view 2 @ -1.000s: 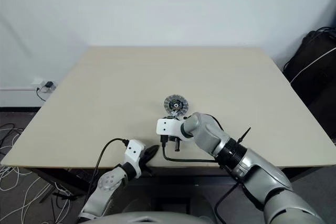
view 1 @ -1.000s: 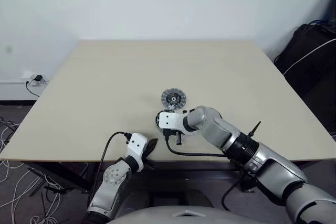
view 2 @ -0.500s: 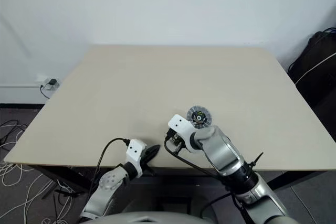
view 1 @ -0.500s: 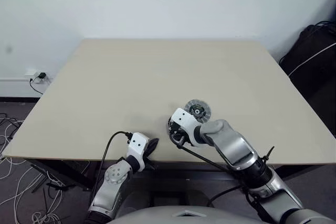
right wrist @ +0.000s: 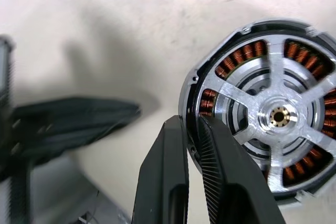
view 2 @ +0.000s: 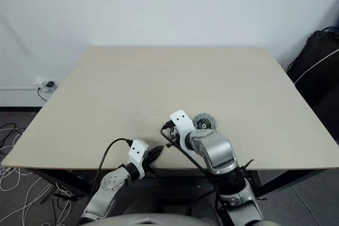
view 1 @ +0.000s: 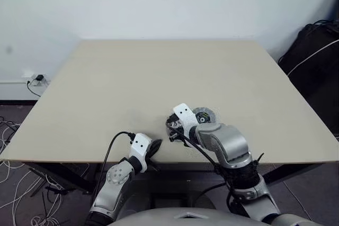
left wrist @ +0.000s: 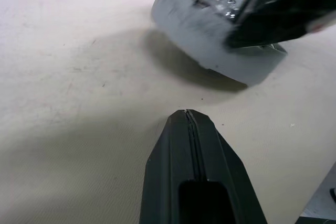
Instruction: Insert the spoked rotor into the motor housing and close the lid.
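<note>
A round motor housing [right wrist: 210, 103], ringed with copper windings, sits near the front edge of a pale surface [view 1: 132, 78], a little to the robot's right of centre. A silver spoked rotor [right wrist: 278, 114] already lies inside it, hub centred, spokes crossing the windings. Being round, the pair has no long axis; we see its open face turned up toward the right wrist camera.

The right tool [right wrist: 190, 121] is right at the housing's rim. Its two black fingers are nearly together and appear to pinch that rim between them, so we judge it to be grasping the housing by its edge. The left tool [left wrist: 188, 116] is clenched on nothing and rests low at the front edge of the surface, near but apart from the housing. The right arm is plainly the nearer one.

Compared with a second ago, the housing lies farther to the robot's right and closer to the front edge, and the right wrist has rolled over. The left tool has stayed put.
</note>
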